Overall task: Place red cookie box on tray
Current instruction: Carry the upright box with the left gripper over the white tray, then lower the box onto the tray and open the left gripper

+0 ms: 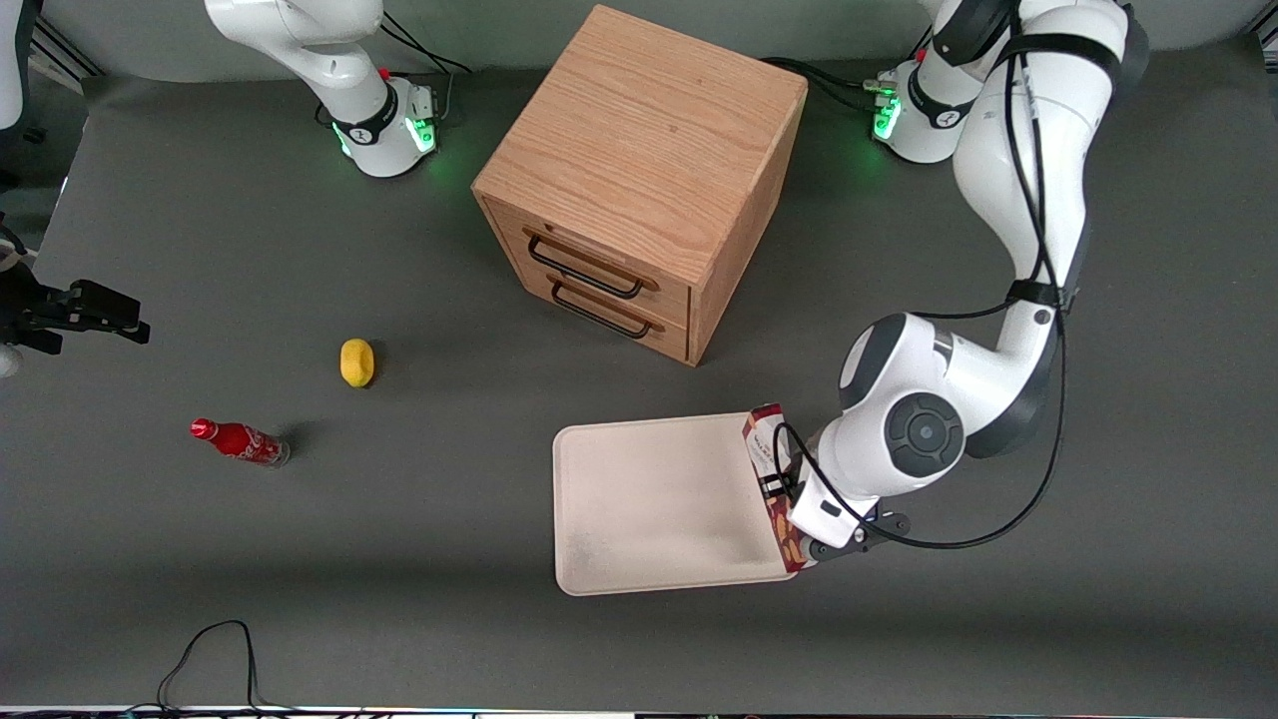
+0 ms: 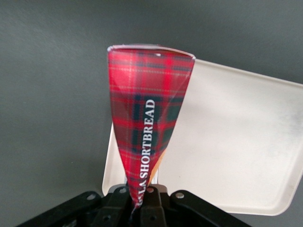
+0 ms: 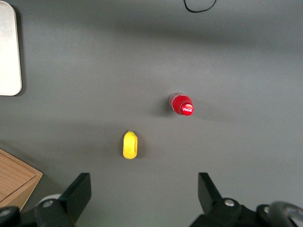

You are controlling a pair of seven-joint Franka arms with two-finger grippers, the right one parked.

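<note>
My tool (image 1: 794,499) grips the red cookie box (image 1: 771,469) on edge, fingers closed on it, above the tray (image 1: 649,499) rim nearest the working arm; whether the box touches the rim is unclear. Nothing lies in the tray.

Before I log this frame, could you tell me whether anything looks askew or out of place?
Yes: the box is not flat on the tray. The tool holds it on edge over the tray's rim at the working arm's end. Elsewhere, the bottle lies on its side.
</note>
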